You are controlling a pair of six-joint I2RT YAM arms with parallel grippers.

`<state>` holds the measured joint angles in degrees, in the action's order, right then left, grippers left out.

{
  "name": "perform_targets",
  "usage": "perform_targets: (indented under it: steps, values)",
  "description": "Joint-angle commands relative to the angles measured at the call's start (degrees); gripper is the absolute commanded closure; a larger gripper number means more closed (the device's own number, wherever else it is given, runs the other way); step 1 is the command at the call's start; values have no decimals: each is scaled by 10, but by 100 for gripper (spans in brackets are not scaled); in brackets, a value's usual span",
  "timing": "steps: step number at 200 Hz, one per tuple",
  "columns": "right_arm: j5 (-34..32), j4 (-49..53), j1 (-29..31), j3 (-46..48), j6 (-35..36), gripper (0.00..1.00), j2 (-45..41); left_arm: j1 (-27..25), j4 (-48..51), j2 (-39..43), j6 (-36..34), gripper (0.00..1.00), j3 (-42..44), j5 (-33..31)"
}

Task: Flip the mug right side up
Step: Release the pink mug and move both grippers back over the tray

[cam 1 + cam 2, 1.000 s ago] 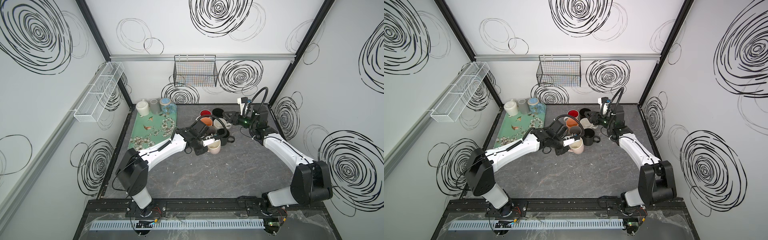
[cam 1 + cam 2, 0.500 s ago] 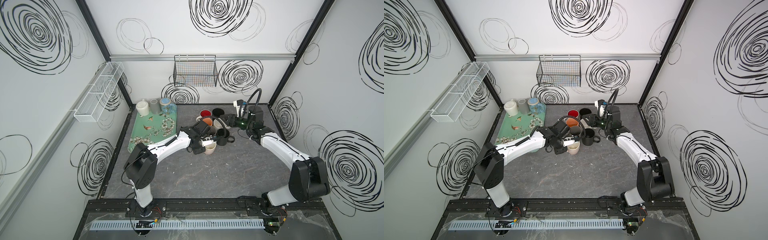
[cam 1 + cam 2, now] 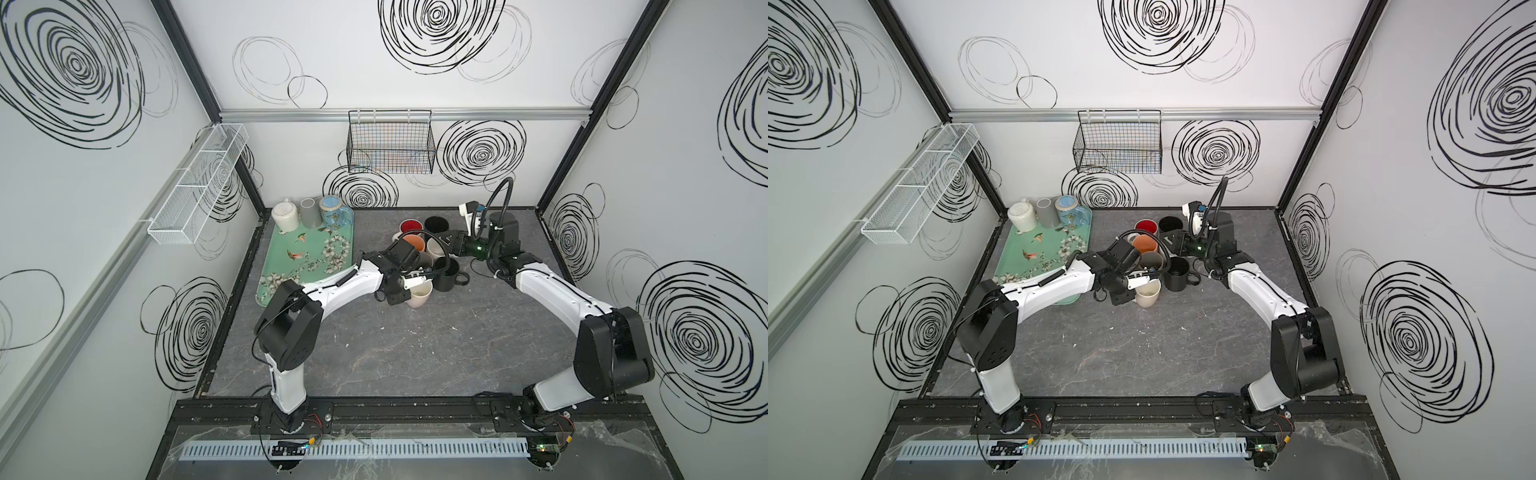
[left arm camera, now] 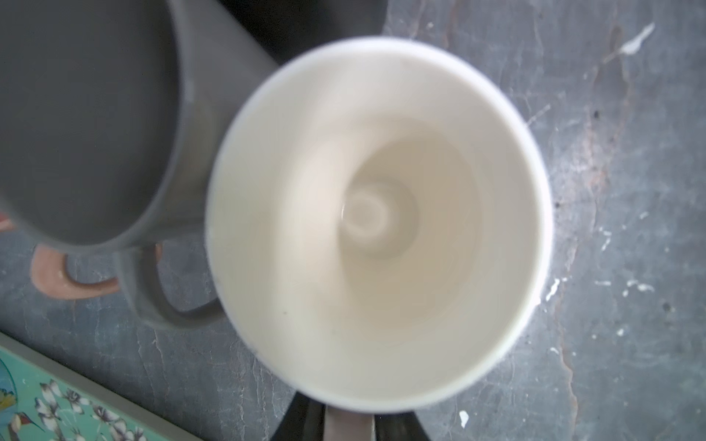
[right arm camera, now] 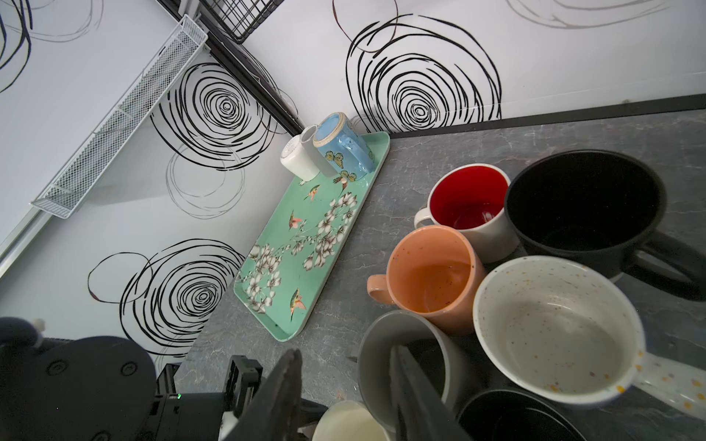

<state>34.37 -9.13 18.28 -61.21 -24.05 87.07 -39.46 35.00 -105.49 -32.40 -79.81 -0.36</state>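
White walls scrawled with black swirls close in a grey marbled surface (image 3: pixel 415 353). At its far left lies a green tray (image 3: pixel 286 259) with three mugs (image 5: pixel 328 149) standing bottoms-up at its back end. Beside the tray, a crowd of upright mugs (image 5: pixel 496 248) takes up the far middle. At the near edge of that crowd stands the cream mug (image 3: pixel 419 293), mouth up, its base on the surface and the grey mug (image 4: pixel 95 114) just beside it. The left wrist view looks straight down into its pale, empty bowl. The left end effector (image 4: pixel 348 424) sits right at its rim, on the handle side I would guess, but I cannot tell whether it grips or has let go. The right end effector (image 5: pixel 345 353) hangs over the grey mug with its jaws apart and nothing in them. To my eye the turning itself is done and the step in hand is the setting-down. Next the left arm needs a clean let-go and a retreat straight off from the cream mug, without dragging it or knocking its close neighbours.
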Motion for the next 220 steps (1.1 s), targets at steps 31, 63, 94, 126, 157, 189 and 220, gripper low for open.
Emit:
perform_targets:
  steps: [31,63,94,126,157,189,220]
  values:
    - [-21,31,18,-39,32,58,7,8,-33,34,0,55,-3,-1]
    - [-29,40,29,-53,40,58,15,18,-22,75,7,50,-4,7]
    - [-40,45,45,-74,46,59,32,48,-52,131,7,44,20,7]
    - [-71,64,76,-109,66,58,55,122,-86,171,48,38,29,51]
    - [-111,75,117,-148,86,58,87,205,-128,180,106,32,27,66]
    - [-135,82,160,-207,101,58,142,278,-158,148,173,30,-5,62]
    - [-133,99,196,-279,108,58,212,332,-162,75,242,30,-74,31]
